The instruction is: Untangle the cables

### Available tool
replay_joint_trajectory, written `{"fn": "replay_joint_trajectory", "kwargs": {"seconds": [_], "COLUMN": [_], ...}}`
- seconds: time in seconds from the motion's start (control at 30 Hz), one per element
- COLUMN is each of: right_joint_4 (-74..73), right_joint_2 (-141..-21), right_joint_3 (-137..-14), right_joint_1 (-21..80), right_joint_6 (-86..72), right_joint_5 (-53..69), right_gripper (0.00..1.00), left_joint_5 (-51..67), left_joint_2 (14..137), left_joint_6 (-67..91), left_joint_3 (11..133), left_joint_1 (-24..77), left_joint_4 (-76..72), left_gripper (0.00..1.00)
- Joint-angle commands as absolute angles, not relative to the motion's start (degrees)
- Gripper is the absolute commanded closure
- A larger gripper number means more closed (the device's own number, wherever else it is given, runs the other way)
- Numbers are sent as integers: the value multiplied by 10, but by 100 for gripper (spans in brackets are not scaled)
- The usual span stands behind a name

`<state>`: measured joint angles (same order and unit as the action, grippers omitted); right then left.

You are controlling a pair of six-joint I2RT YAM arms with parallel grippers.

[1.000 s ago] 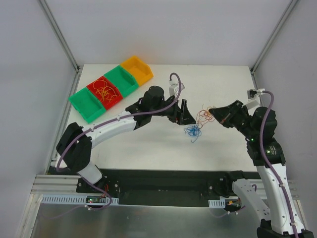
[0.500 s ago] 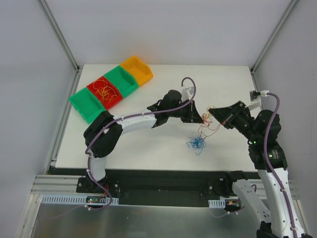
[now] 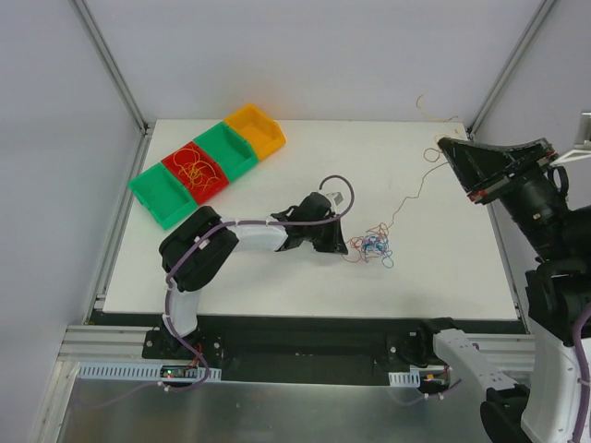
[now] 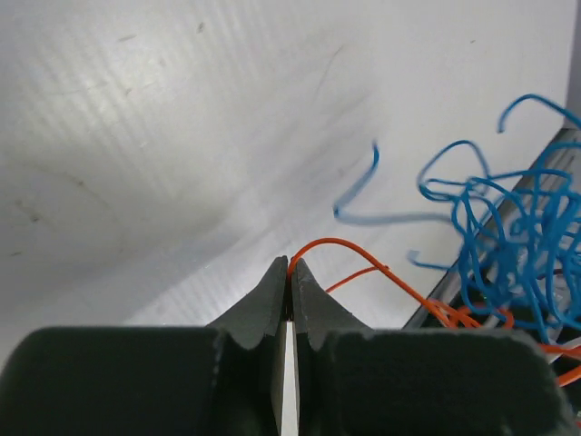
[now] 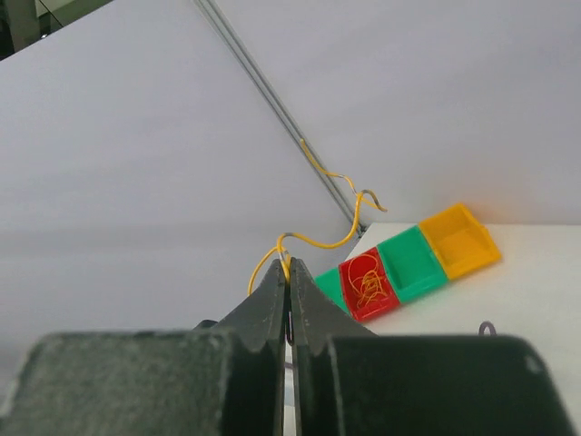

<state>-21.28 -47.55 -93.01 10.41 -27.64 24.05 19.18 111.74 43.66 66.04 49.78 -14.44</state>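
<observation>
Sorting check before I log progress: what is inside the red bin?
A loose heap of thin orange-yellow wires lies in the red bin. Anything beneath them is covered; the floor shows only in patches.

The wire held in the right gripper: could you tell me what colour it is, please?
Yellow. The wire pinched in the right gripper shows best in the right wrist view.

Top camera overlooks the table (image 3: 277, 277); right wrist camera also sees bins (image 3: 231, 152).
</observation>
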Motion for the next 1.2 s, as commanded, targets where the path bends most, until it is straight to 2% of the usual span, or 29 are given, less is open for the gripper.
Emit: {"fn": "replay_joint_trajectory", "kwargs": {"seconds": [0.0, 0.13, 0.27, 0.33, 0.43, 0.47, 0.57, 0.6, 0.7, 0.83, 1.03, 1.17], "right_joint_4": [-220, -227, -284, -282, -259, -238, -161, -140, -63, -89, -18, 79], "right_joint_2": [-510, -557, -634, -655, -629, -609, -576, -575, -598, -631, -679, -707], "right_joint_3": [-990, -1097, -1264, -1295, -1222, -1177, -1038, -1008, -948, -933, -847, -748], "right_joint_1": [102, 102, 103, 103, 102, 102, 103, 103, 125, 227, 331, 380], "right_joint_6": [-241, -222, -207, -212, -218, -220, -230, -243, -283, -207, -188, -189], "right_joint_5": [210, 198, 189, 199, 216, 221, 265, 285, 371, 346, 318, 323], "right_gripper": [100, 100, 100, 100, 100, 100, 100, 99, 99, 99, 100, 100], "left_joint_5": [138, 127, 126, 137, 157, 160, 170, 178, 196, 171, 35, -56], "left_joint_2": [1070, 1074, 1095, 1090, 1058, 1039, 968, 946, 872, 755, 507, 414], "left_joint_6": [393, 384, 384, 386, 375, 370, 361, 358, 343, 329, 305, 302], "left_joint_3": [642, 640, 630, 626, 629, 629, 625, 627, 622, 564, 479, 502], "left_joint_1": [494, 494, 490, 486, 483, 483, 480, 478, 469, 445, 394, 370], "left_joint_4": [-127, -120, -117, -120, -113, -107, -99, -91, -59, -3, 187, 355], "left_gripper": [100, 100, 100, 100, 100, 95, 58, 49, 33, 30, 31, 19]}}
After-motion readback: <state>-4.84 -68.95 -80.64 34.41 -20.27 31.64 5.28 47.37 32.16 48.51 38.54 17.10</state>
